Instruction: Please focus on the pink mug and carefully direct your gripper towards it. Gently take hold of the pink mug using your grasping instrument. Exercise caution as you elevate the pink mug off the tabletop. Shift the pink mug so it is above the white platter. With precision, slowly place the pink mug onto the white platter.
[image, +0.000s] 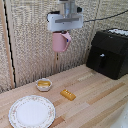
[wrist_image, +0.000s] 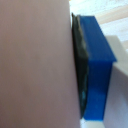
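Pink mug (image: 60, 42) hangs high above the tabletop (image: 95, 100), clamped in the tool (image: 64, 33) by its rim, so the lift looks done and the carry toward the plate is the step in hand.

Starting at the exterior view's left, the white platter (image: 32, 111) lies flat near the front edge of the tabletop, well apart from the mug and far below it. Its bare centre is the target, so I judge the arm should travel toward that side and forward before it descends at all. Just beyond the platter sits a small cream bowl (image: 44, 85) with yellow contents, and to the right of that a small yellow block (image: 68, 94) lies on the wood. Both lie roughly under the path, so keeping the present height until the mug is over the platter's middle would clear them. Further right, a black box-like appliance (image: 109, 52) stands at the back, away from the route.

The wrist view shows the mug's pink wall (wrist_image: 35, 60) pressed against a blue fingertip (wrist_image: 96, 65) with its dark pad (wrist_image: 80, 65) flat on the ceramic. That hold is on a smooth wall, so slow, steady motion without tilting seems wise, then a straight, gentle lowering, releasing only once the base rests on the platter.
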